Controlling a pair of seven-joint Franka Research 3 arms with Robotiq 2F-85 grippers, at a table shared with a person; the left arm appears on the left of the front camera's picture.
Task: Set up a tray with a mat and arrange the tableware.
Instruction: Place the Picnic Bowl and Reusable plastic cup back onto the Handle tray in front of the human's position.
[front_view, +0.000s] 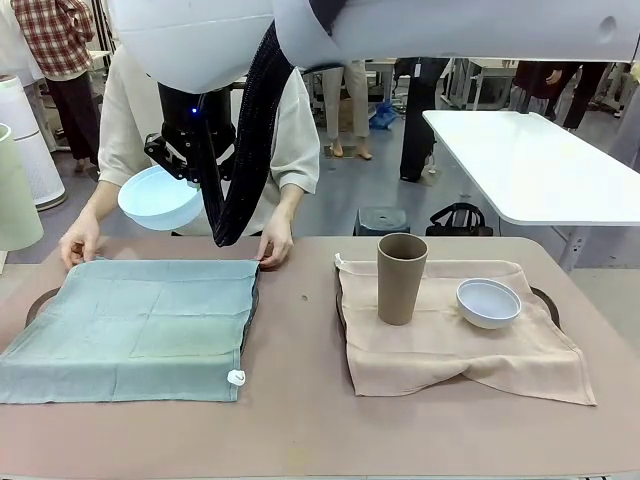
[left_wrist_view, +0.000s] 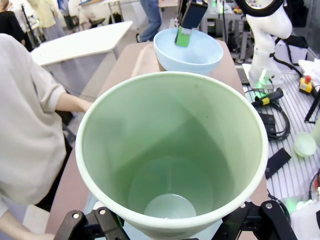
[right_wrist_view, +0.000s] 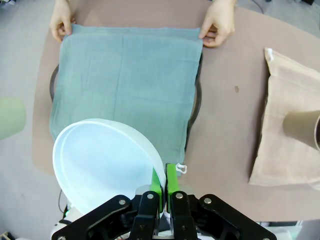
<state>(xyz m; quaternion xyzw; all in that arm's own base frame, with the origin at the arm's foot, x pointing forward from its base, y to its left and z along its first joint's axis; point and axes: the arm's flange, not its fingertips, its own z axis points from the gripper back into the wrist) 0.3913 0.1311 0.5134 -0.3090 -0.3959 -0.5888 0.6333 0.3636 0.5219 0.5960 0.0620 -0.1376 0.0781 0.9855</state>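
Upper left of the front frame: right gripper (front_view: 196, 170) clenching the rim of the light blue bowl (front_view: 160, 197), hanging it above the green mat (front_view: 130, 325). Far left edge: mint green tumbler (front_view: 15, 190) showing partly, seemingly gripped low by the left gripper (left_wrist_view: 170, 220), though finger contact is hidden in the wrist frame. Along the mat's far edge: person's hands (front_view: 275, 243) pinching its corners. Right of centre: brown tumbler (front_view: 401, 277) standing upright and pale bluish-white bowl (front_view: 488, 302) sitting on the beige mat (front_view: 455, 335).
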